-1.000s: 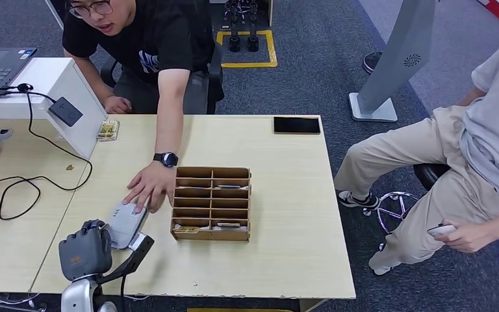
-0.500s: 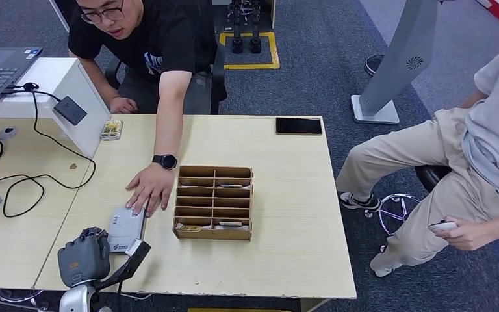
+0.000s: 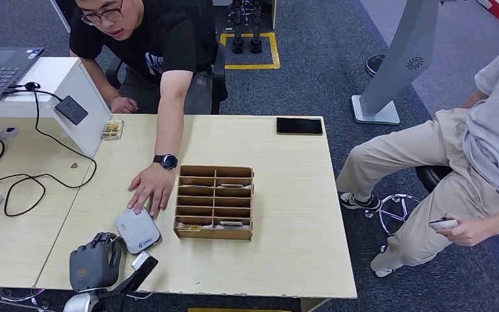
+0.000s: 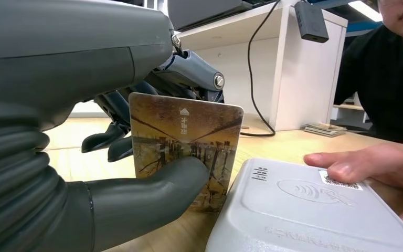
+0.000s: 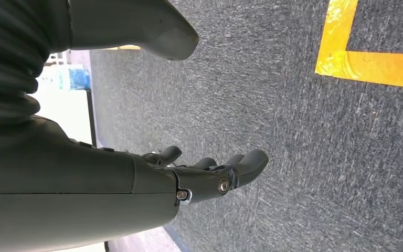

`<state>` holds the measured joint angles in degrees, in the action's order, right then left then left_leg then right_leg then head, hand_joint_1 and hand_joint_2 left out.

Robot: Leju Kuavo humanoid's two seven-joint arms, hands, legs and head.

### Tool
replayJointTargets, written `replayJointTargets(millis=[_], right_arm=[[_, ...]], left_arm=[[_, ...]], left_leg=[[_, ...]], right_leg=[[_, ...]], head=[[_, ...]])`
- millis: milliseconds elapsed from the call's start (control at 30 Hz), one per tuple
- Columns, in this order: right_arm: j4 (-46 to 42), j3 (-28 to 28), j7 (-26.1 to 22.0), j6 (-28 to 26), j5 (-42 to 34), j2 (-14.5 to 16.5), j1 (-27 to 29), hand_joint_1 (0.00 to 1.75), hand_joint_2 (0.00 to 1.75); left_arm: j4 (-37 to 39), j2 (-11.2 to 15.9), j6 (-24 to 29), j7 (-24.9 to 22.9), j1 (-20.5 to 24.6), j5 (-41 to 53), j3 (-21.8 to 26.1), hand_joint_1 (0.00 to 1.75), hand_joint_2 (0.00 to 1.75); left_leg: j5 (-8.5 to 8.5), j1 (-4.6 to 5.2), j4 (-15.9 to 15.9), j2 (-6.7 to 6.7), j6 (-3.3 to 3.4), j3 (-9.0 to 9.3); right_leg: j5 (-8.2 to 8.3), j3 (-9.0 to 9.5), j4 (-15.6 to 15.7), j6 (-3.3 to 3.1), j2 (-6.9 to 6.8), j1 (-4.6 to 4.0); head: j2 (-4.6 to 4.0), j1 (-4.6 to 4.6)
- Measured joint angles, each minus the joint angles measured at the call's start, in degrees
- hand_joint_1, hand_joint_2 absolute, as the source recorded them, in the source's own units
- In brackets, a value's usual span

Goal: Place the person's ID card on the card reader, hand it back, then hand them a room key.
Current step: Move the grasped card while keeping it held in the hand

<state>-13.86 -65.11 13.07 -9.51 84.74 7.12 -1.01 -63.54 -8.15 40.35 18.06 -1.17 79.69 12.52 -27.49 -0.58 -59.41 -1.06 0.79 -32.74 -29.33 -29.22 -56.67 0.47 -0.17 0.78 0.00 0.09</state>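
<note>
Light wooden rectangular table (image 3: 286, 195): brown wooden compartmented organiser box (image 3: 213, 203) at centre; grey rounded card reader (image 3: 137, 230) just beside box, person's hand (image 3: 149, 189) touching it; black flat phone (image 3: 297, 126) at far edge; small yellow packet (image 3: 110, 129) at far corner.

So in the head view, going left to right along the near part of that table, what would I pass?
The robot's left hand → the grey card reader, with a person's hand touching its far edge → the wooden compartment box → bare table.

Wooden table (image 3: 286, 195) on grey carpet (image 3: 318, 71) (yellow-taped)
</note>
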Motion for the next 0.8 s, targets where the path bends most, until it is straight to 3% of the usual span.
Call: replayJointTargets(millis=[600,700,800], right_arm=[[0.0,0.0,-0.3,0.0,0.4,0.0,0.0,0.0,1.75],[0.0,0.0,-0.5,-0.1,0.6,0.0,0.0,0.0,1.75],[0.0,0.0,-0.5,-0.3,0.7,0.0,0.0,0.0,1.75]], left_arm=[[0.0,-2.0,0.0,2.2,0.5,0.1,3.3,1.75,1.75],[0.0,-3.1,0.0,6.1,1.0,-2.5,5.3,1.75,1.75],[0.7,-5.9,0.0,14.2,2.4,-13.6,9.3,1.75,1.75]], left_leg=[[0.0,-0.01,0.0,0.05,-0.02,0.0],[0.0,-0.01,0.0,0.06,-0.01,0.0],[0.0,-0.01,0.0,0.05,-0.01,-0.01]], right_leg=[[-0.02,-0.03,0.0,-0.04,0.05,-0.02],[-0.02,-0.04,0.0,-0.03,0.06,-0.01],[-0.01,-0.07,0.0,-0.02,0.05,-0.01]], head=[[0.0,0.0],[0.0,-0.01],[0.0,-0.01]])
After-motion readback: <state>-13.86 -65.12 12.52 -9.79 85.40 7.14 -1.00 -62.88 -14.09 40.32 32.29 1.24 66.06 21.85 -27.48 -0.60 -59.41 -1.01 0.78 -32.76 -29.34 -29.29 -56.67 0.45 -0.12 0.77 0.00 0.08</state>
